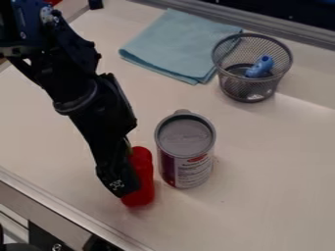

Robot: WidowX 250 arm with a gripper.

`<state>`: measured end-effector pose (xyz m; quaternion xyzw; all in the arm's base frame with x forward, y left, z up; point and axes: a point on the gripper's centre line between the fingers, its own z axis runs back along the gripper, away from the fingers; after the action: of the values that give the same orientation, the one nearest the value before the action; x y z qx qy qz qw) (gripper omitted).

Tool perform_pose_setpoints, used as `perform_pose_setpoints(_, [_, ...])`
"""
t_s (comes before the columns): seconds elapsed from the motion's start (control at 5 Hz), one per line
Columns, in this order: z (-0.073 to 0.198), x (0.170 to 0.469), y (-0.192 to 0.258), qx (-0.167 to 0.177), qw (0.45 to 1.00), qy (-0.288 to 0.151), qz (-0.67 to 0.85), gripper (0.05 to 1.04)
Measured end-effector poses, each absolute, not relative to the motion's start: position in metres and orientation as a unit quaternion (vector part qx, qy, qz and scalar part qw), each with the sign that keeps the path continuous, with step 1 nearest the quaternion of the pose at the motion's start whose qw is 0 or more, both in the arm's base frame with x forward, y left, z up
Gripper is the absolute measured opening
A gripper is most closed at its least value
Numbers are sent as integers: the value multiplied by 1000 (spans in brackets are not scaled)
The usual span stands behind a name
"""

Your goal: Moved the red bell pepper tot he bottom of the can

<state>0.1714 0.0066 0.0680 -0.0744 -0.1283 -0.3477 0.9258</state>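
on the pale table (262, 162), near its lower-left edge, the red bell pepper (146, 171) lies just beside the can (196, 171), on the can's left as the view has it. a bit of green shows at its upper end. the black gripper (120, 181) hangs down over its left side and hides part of it; i cannot tell whether the gripper is open or closed on it. so the pepper sits in a narrow spot, gripper on one side, can on the other, and i cannot tell if pepper and can touch.

the can stands upright, a grey lid (186, 135) on top, so whatever it holds is hidden. the arm (78, 83) slants in from the upper left and covers a good stretch of table there.

well apart, toward the upper right, stands a round mesh basket (237, 84), with one blue thing (262, 64) leaning inside. a folded light-blue cloth (173, 44) lies flat next to it, one corner partly behind the basket's side.

counting up: one pepper, one can, one basket, one blue thing in it, one cloth.
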Motion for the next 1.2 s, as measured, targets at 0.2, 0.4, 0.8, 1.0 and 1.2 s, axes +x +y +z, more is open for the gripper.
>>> perform_pose_setpoints(0.2, [68,172,6,-71,924,-136,-351,936])
perform_pose_setpoints(0.4, [68,170,6,-66,928,-118,-348,1000])
perform_pose_setpoints(0.8, [81,180,5,-60,943,-109,-309,1000])
perform_pose_setpoints(1.0, [89,179,4,-73,942,-91,-316,1000])
perform_pose_setpoints(1.2, [99,180,6,-91,945,-73,-306,1000])
